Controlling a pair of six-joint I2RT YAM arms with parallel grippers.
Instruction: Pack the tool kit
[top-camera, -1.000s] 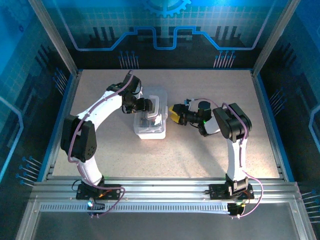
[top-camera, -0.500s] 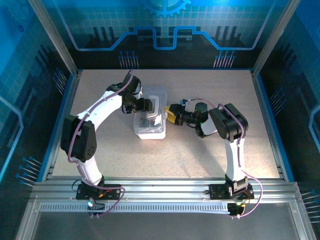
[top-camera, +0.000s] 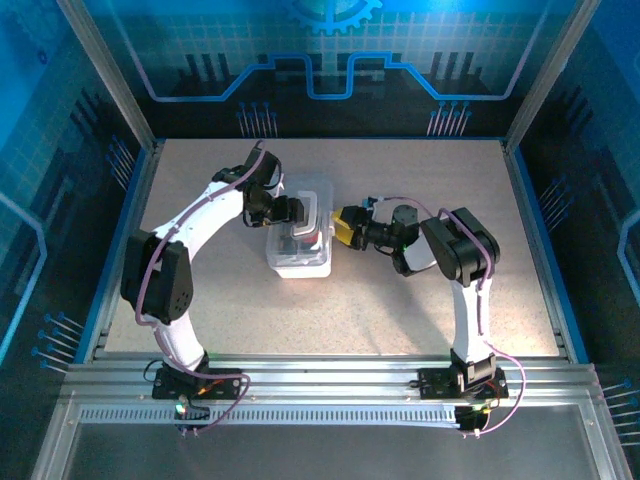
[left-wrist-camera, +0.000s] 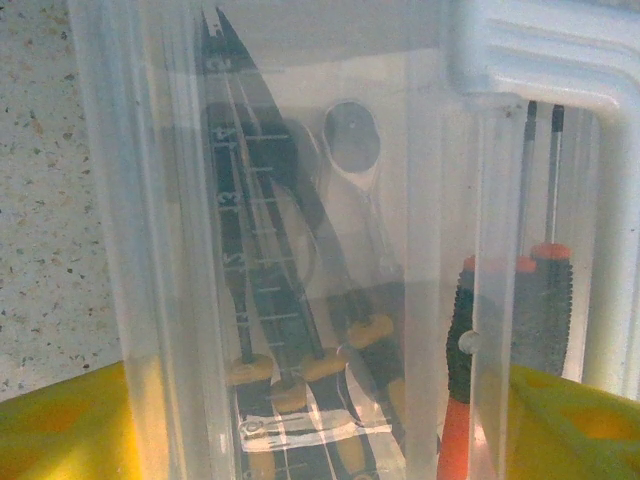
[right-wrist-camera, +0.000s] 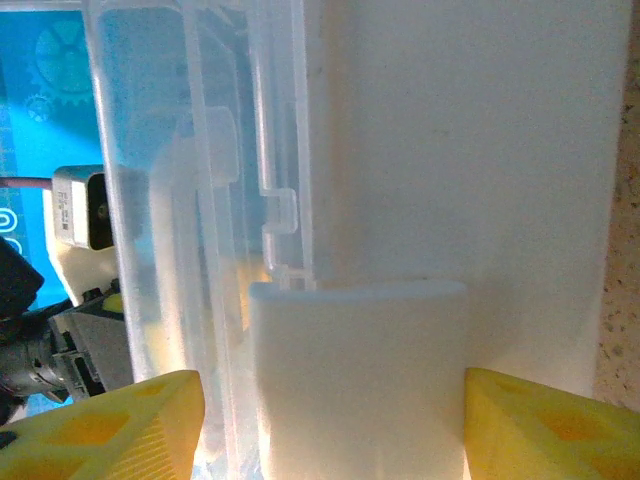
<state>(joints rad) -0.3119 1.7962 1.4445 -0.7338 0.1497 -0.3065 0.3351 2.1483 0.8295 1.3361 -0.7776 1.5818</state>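
Right claw (top-camera: 343, 228) now sits slightly closer to the case (top-camera: 298, 260) than one second ago; the left claw (top-camera: 297, 210) and the case are unchanged.

Case: clear whitish plastic, near the middle of the bench (top-camera: 400, 320), a little toward its left edge.

Left claw is at the case's left side, toward the far end. In the left wrist view its yellow fingers (left-wrist-camera: 60, 425) straddle clear plastic; I cannot tell whether they clamp it.

Seen through the wall: silver ratchet wrench (left-wrist-camera: 350, 140), screwdrivers (left-wrist-camera: 545, 290) with black grips and orange collars, and dark tools with yellow ends (left-wrist-camera: 300, 368). A white handle (left-wrist-camera: 540, 50) crosses the upper right.

Right claw is released. Its fingers (right-wrist-camera: 110, 425) are spread either side of a white tab (right-wrist-camera: 360, 380) on the case's right side.
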